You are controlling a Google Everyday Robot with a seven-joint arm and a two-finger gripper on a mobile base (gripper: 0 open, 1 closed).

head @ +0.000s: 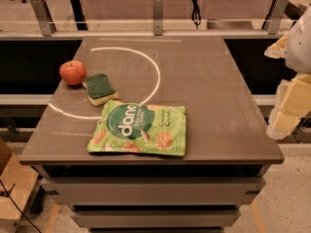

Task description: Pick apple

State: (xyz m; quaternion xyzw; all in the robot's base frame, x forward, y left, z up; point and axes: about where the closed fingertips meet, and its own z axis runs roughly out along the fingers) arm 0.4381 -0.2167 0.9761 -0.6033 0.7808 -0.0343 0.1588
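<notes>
Am viewing table [218,106] from front. Apple [73,73] sitting just left of sponge [99,89], close against it; contact unclear. Gripper [290,98] hanging well right of sponge, past table edge; is fully open. Am judging apple light, rigid, smooth-skinned, prone to rolling; am favouring hold across widest middle. Am counting: one apple, one sponge, one snack bag [138,130] lying just in front of sponge.
</notes>
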